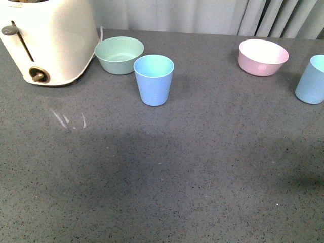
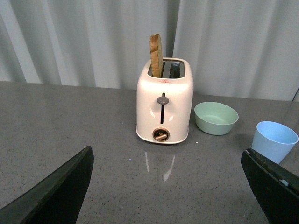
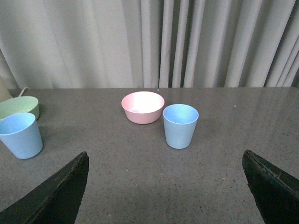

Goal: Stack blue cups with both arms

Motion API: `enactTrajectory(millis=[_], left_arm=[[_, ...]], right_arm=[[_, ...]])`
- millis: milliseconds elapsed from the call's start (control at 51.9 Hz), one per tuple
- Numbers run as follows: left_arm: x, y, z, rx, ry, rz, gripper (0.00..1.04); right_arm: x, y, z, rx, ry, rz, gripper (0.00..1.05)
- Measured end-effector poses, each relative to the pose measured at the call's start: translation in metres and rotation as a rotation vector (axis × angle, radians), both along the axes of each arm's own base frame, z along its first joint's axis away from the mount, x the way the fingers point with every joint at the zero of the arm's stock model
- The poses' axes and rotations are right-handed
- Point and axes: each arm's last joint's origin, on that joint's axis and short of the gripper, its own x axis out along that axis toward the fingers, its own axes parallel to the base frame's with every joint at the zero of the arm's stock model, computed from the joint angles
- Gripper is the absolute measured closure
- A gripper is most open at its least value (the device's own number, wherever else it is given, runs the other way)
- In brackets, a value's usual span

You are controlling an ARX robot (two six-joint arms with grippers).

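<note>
Grey open counter [image 1: 167, 182] separates left cup [image 1: 154, 80] from right cup [image 1: 311, 80].

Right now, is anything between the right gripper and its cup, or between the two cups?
Nothing visible. The open right gripper faces the right cup over bare table. Between that and the left cup the table is bare too; the pink bowl sits behind that line, not on it.

Blue cup [image 1: 154, 81] ctr, 2nd cup [image 1: 311, 81] far rt
</note>
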Motion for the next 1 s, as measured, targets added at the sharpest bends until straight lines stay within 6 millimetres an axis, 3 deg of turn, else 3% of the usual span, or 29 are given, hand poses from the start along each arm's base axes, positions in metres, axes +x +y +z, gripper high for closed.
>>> enactTrajectory(millis=[39, 77, 135, 328, 443, 578, 810, 1003], left_arm=[[0.001, 0.000, -0.001, -0.055, 0.105, 0.026, 0.09], [0.004, -0.006, 0.003, -0.193, 0.367, 0.059, 0.09], [0.018, -0.015, 0.012, -0.310, 0.530, 0.052, 0.09], [0.107, -0.044, 0.036, -0.428, 0.617, -0.025, 0.09], [0.168, -0.078, 0.031, -0.409, 0.716, -0.051, 0.09], [0.218, -0.116, 0.020, -0.386, 0.785, -0.082, 0.09], [0.265, -0.164, 0.005, -0.323, 0.873, -0.111, 0.09], [0.293, -0.181, -0.005, -0.298, 0.910, -0.092, 0.09]], right_arm=[[0.000, 0.000, 0.000, 0.000, 0.000, 0.000, 0.09], [0.000, 0.000, 0.000, 0.000, 0.000, -0.001, 0.09], [0.000, 0.000, 0.000, 0.000, 0.000, 0.002, 0.09], [0.000, 0.000, 0.000, 0.000, 0.000, 0.000, 0.09], [0.000, 0.000, 0.000, 0.000, 0.000, 0.000, 0.09], [0.000, 0.000, 0.000, 0.000, 0.000, 0.000, 0.09], [0.000, 0.000, 0.000, 0.000, 0.000, 0.000, 0.09], [0.000, 0.000, 0.000, 0.000, 0.000, 0.000, 0.09]])
